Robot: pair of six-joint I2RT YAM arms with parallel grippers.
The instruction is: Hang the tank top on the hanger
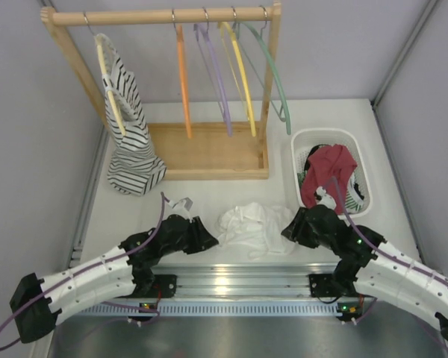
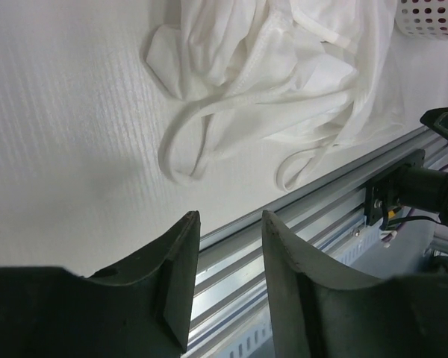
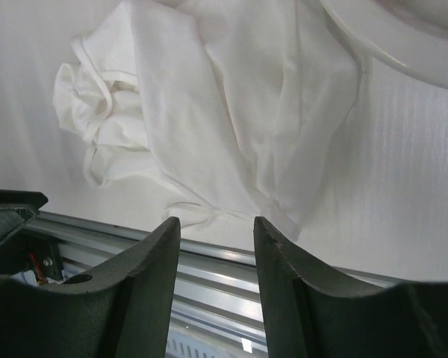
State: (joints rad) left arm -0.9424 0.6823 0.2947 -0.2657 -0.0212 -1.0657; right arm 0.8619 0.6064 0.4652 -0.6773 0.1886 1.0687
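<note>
The white tank top (image 1: 252, 228) lies crumpled on the table near the front rail, between my two grippers. It also shows in the left wrist view (image 2: 284, 67) and in the right wrist view (image 3: 224, 112). The orange hanger (image 1: 183, 78) hangs on the wooden rail at the back. My left gripper (image 1: 209, 240) is open and empty just left of the top; its jaws (image 2: 228, 220) stand apart over the rail edge. My right gripper (image 1: 290, 230) is open and empty just right of the top; its jaws (image 3: 216, 224) stand apart short of the fabric.
A wooden rack (image 1: 209, 153) holds a striped top (image 1: 128, 127) on a yellow hanger, plus purple (image 1: 216, 74), yellow (image 1: 241, 74) and green (image 1: 272, 74) hangers. A white basket (image 1: 299, 145) with a dark red garment (image 1: 327, 171) stands at the right. A metal rail (image 1: 239, 280) runs along the front.
</note>
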